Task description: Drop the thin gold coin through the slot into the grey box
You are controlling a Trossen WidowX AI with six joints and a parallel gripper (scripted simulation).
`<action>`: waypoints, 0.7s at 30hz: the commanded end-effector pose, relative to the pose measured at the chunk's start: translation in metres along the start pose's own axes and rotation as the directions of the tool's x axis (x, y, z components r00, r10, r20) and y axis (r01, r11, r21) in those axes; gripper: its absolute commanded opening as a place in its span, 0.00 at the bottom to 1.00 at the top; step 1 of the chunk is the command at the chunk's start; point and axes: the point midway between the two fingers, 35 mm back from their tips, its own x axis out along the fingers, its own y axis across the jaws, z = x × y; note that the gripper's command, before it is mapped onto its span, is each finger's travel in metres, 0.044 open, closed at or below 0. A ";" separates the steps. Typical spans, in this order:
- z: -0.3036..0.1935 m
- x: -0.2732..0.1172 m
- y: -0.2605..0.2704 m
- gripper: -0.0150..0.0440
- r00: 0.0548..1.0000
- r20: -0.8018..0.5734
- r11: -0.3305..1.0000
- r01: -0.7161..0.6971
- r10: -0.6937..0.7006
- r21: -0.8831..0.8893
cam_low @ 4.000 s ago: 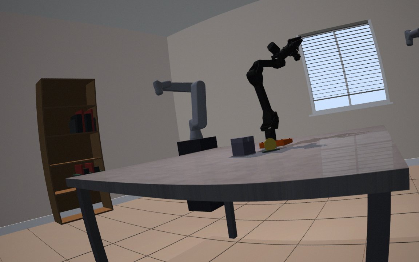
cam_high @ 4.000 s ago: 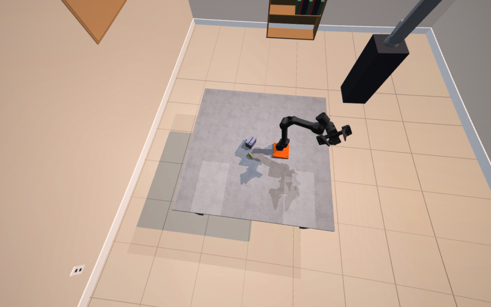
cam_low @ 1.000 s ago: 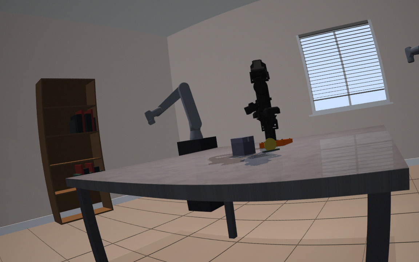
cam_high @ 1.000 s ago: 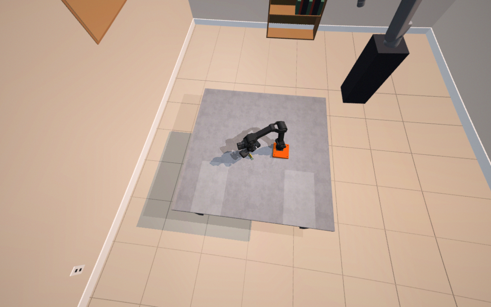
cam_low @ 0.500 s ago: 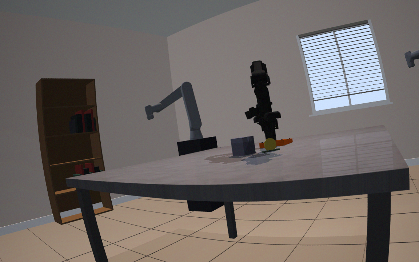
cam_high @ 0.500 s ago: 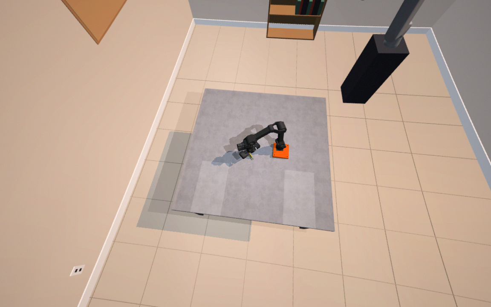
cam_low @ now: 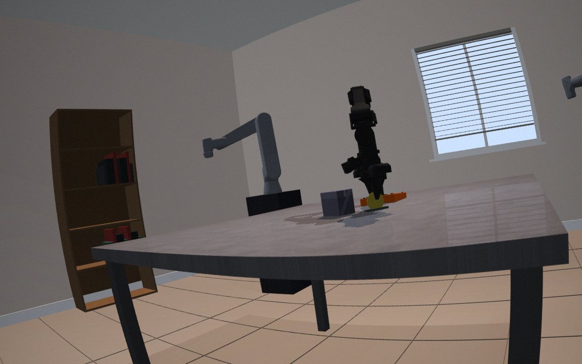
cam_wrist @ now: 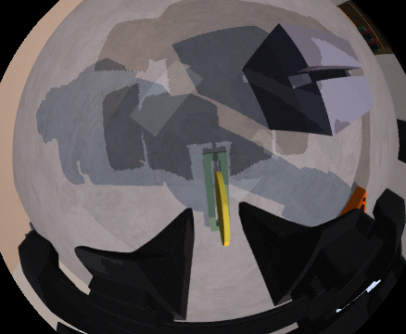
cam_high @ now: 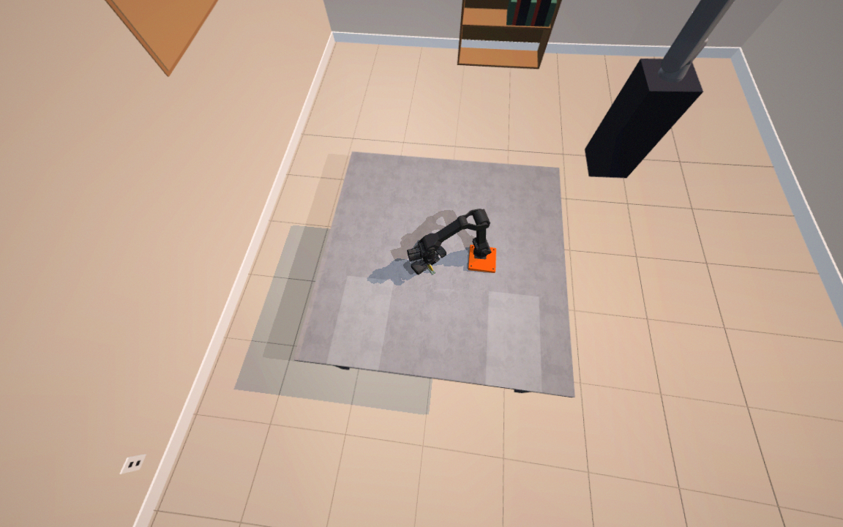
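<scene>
In the exterior view, left to right, I am seeing the grey box (cam_low: 337,203) (cam_wrist: 300,83) standing on the tabletop (cam_low: 284,244) (cam_high: 437,327) (cam_wrist: 129,209) first; the wrist view is showing me the slot across its lid, but I can't make out its inside. Just beside it, the green holder (cam_low: 376,208) (cam_wrist: 209,186) is lying flat, and the gold coin (cam_low: 375,201) (cam_wrist: 222,211) (cam_high: 431,268) is standing on its edge in it. My pincer (cam_low: 377,197) (cam_wrist: 216,211) is pointing down at the coin, its fingers spread and pinching nothing; in the wrist view the coin is showing between them, with a gap on either side. One fingertip is covering part of the coin in the exterior view. From the top, my own arm (cam_high: 447,232) is hiding the box, and the holder is hard to make out.
</scene>
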 end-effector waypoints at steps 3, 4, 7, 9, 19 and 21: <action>-0.002 0.014 -0.003 0.53 1.000 -0.010 1.000 0.014 -0.014 -0.003; -0.002 0.015 -0.003 0.53 1.000 -0.010 1.000 0.014 -0.014 -0.003; -0.002 0.020 -0.004 0.53 1.000 -0.010 1.000 0.014 -0.014 -0.003; -0.002 0.023 -0.004 0.53 1.000 -0.010 1.000 0.014 -0.014 -0.003; -0.002 0.024 -0.004 0.25 1.000 -0.010 1.000 0.014 -0.014 -0.003; -0.002 0.024 -0.004 0.25 1.000 -0.010 1.000 0.014 -0.014 -0.003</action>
